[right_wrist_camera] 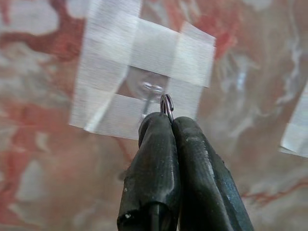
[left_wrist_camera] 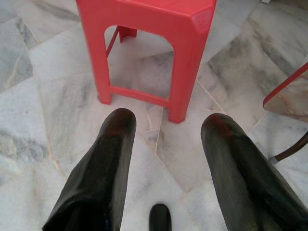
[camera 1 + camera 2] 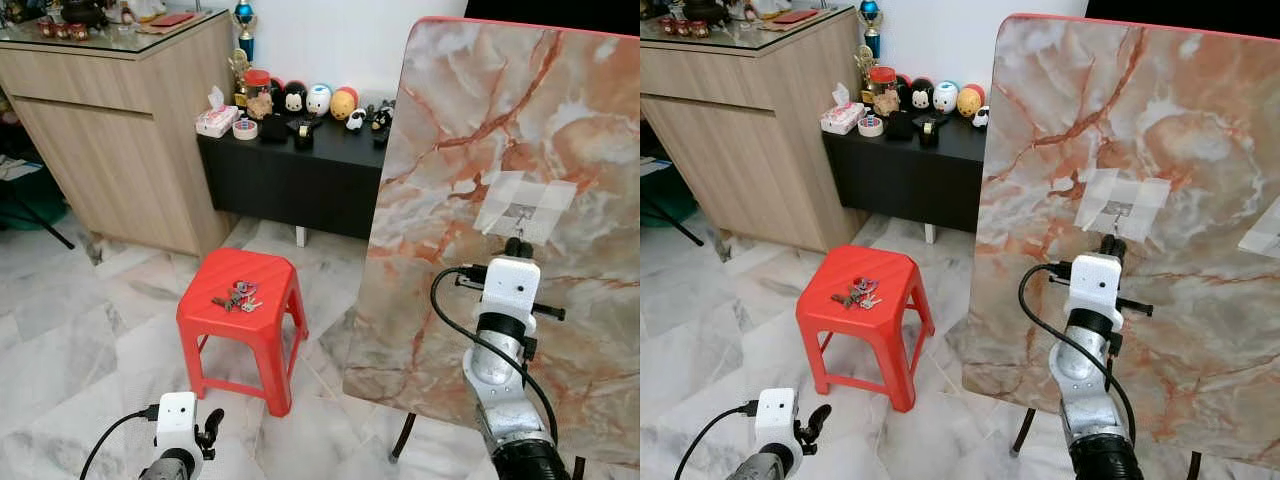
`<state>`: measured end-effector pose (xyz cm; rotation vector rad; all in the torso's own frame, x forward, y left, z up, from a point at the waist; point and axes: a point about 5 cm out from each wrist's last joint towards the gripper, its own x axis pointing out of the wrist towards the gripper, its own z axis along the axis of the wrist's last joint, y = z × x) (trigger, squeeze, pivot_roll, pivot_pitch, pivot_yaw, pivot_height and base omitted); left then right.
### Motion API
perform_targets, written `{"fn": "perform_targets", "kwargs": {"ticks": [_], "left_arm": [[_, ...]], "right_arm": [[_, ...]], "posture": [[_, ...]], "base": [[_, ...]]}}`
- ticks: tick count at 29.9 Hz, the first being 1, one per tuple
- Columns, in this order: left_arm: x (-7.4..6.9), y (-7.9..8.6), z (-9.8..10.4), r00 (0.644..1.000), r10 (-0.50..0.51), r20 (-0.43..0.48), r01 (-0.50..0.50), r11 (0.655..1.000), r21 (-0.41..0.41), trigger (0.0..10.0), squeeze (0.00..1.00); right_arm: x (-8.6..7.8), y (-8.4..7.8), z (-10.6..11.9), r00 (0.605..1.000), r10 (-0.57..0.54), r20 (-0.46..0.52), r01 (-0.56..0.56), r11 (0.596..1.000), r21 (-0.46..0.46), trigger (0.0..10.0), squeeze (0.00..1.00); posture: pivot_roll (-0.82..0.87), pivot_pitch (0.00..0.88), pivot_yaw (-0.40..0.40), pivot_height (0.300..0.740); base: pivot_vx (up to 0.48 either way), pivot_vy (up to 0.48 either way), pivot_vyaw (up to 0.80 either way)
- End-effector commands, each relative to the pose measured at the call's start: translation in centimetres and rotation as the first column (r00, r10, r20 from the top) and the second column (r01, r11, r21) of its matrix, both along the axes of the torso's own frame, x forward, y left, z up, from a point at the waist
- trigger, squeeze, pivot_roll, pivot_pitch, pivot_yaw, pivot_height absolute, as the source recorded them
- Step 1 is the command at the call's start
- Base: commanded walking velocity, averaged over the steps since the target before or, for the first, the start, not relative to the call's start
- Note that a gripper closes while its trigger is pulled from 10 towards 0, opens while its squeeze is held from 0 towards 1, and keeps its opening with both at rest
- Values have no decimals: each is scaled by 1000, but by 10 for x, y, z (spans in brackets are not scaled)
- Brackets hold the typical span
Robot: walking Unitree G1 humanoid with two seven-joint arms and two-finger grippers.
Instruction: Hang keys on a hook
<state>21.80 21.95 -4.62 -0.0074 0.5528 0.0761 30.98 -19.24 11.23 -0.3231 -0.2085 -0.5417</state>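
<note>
Pinching a small metal key ring (image 1: 166, 105) between fingers pressed tightly together, the right gripper (image 1: 171, 120) is raised against the upright marble-patterned board (image 3: 470, 120), its tips at the clear hook (image 1: 150, 91) taped there with white tape (image 1: 110, 67). The ring sits just beside the hook; whether it is over it cannot be told. A bunch of keys (image 3: 236, 297) lies on top of the red plastic stool (image 3: 243, 330) on the marble floor (image 3: 60, 340). The left gripper (image 2: 166, 132) hangs low near the floor before the stool, fingers spread with nothing between them. Behind, a black low cabinet (image 3: 280, 175) carries a tissue box (image 3: 215, 118) and small figurines (image 3: 318, 100)
</note>
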Motion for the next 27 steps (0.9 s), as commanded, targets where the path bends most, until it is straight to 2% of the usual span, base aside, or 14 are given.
{"fn": "perform_targets", "kwargs": {"ticks": [1, 9, 11, 13, 19, 27], "left_arm": [[2, -2, 0, 1000, -1, 0, 1, 1000, -7, 10000, 0], [2, -2, 0, 1000, -1, -1, 1, 1000, -5, 10000, 0], [3, -2, 1, 1000, -2, 6, 2, 1000, -6, 10000, 0], [4, -3, 2, 1000, -6, 7, 6, 1000, -7, 10000, 0], [4, -3, 1, 1000, -4, 2, 4, 1000, -12, 10000, 0], [3, -3, 1, 1000, -3, 1, 3, 1000, -11, 10000, 0]], "right_arm": [[2, -3, 10, 999, -27, 32, 28, 999, -20, 10000, 0], [0, 0, 13, 999, -40, 32, 43, 994, -102, 10000, 0], [1, 1, 12, 999, -42, 19, 44, 991, -124, 10000, 0], [4, 0, 9, 997, -67, -30, 60, 981, -183, 10000, 0], [5, -11, 8, 991, -130, -43, 120, 975, -187, 10000, 0], [5, -14, 4, 984, -157, -80, 138, 969, -203, 10000, 0]], "posture": [[66, 0, -67, 740], [68, 0, -67, 740], [68, 0, -67, 740], [67, 0, -66, 740], [66, 0, -67, 740], [67, 0, -66, 740]], "base": [[0, 0, 0], [0, 0, 0], [0, 0, 0], [0, 0, 0], [0, 0, 0], [0, 0, 0]]}}
